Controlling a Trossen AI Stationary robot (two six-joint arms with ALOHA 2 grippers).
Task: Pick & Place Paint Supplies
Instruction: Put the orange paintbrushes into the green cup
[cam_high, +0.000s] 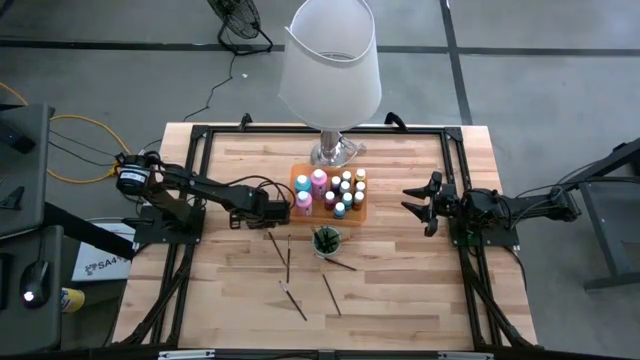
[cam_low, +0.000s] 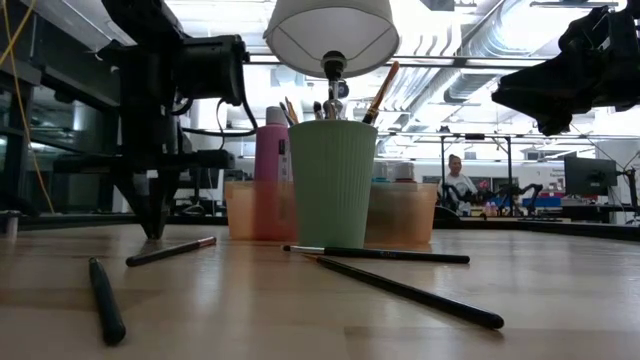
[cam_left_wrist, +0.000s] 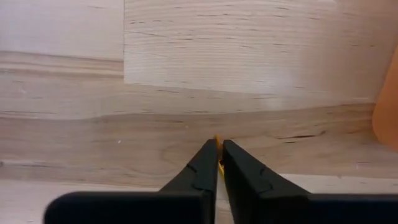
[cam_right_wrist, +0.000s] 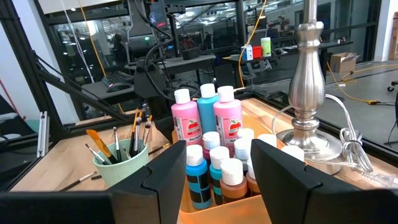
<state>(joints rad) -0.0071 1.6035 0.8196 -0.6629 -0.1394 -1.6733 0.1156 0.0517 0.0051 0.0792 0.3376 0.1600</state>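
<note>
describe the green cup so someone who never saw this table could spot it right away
Start at the big white-shaded lamp at the table's far edge, then drop to the orange tray of paint bottles in front of its silver base. Just nearer than that tray stands the green cup. It is the only ribbed, pale green container, and brushes stick up out of it while others lie loose around it.

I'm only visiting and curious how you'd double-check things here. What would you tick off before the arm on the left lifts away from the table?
1. Left gripper down at the table, closed: ok.
2. Brush really caught in it: cannot tell.
3. Green cup upright: ok.
4. Right gripper open, clear of the orange tray: ok.
5. Loose brushes all put away: not ok, several lie on the table.
</note>
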